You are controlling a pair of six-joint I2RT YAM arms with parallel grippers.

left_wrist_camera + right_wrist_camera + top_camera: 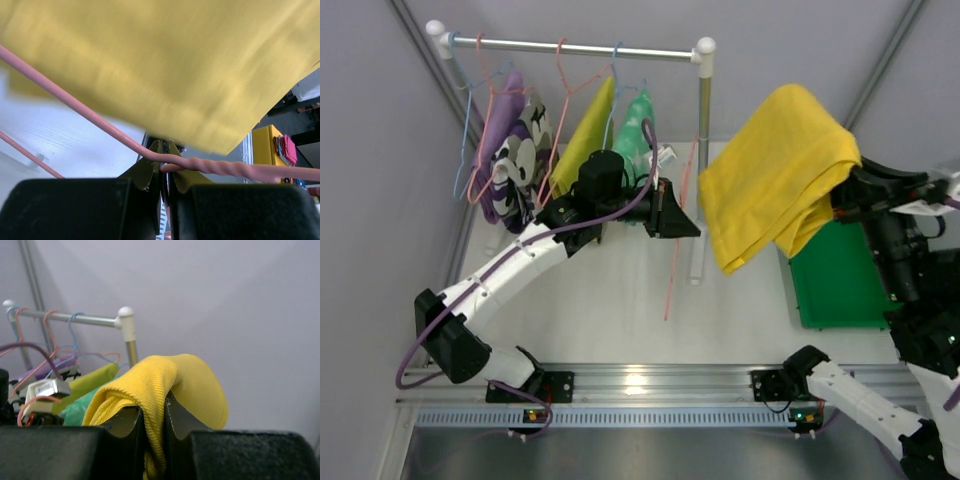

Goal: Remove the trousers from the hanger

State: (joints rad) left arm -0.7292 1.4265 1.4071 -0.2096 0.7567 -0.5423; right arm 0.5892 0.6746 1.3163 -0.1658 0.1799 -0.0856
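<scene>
The left pincer (164, 150) is gripping the pink hanger (75, 105) by its twisted neck. The right pincer (152, 407) is pinching the bright yellow trousers (195, 385).

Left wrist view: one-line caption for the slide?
Left end effector shut on the pink hanger at its twisted neck, bright yellow trousers filling the frame above.

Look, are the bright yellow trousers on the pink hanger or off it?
Off. The bright yellow trousers hang from the right gripper; the pink hanger is bare, pinched in the left gripper.
</scene>
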